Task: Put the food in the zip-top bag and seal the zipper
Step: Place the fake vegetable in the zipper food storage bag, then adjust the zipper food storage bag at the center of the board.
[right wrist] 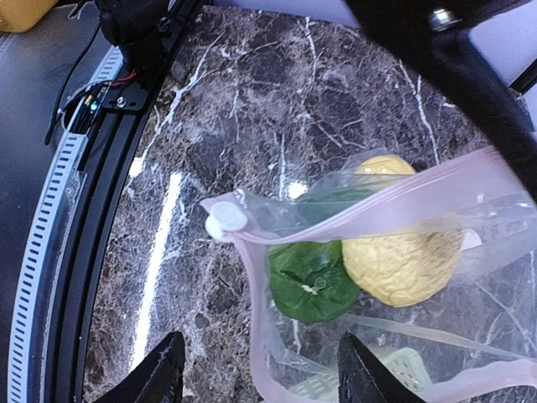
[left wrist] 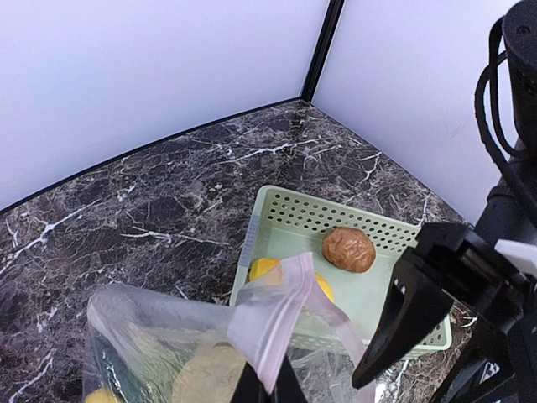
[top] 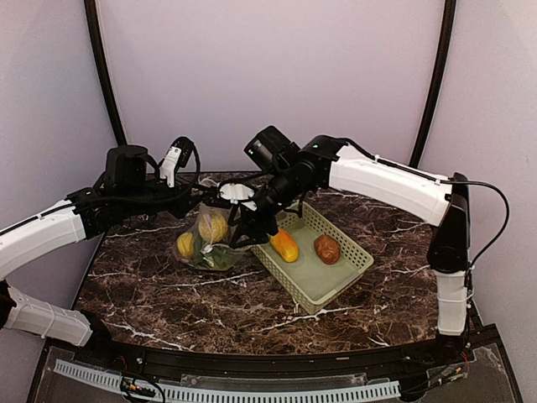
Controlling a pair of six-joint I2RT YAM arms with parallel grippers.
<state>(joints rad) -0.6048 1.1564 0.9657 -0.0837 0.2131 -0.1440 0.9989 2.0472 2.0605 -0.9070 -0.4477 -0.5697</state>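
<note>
Some food (right wrist: 403, 252) is in the zip-top bag (top: 210, 239) at centre; the orange piece (top: 285, 245) and brown potato (top: 327, 248) lie outside, to its right. The left gripper (left wrist: 270, 390) pinches the unsealed zipper (right wrist: 352, 211); the right gripper (right wrist: 260, 353) is wide apart, empty.

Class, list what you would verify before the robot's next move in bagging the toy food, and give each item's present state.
1. Left gripper clamps the pinkish zipper strip of the clear plastic zip-top bag: ok.
2. Bag mouth open: ok; the strip's two sides are parted in the right wrist view.
3. Right gripper open and empty: ok.
4. All food bagged: not ok; the orange piece and the brown potato lie in the pale green basket.
5. Zipper sealed: not ok.
</note>
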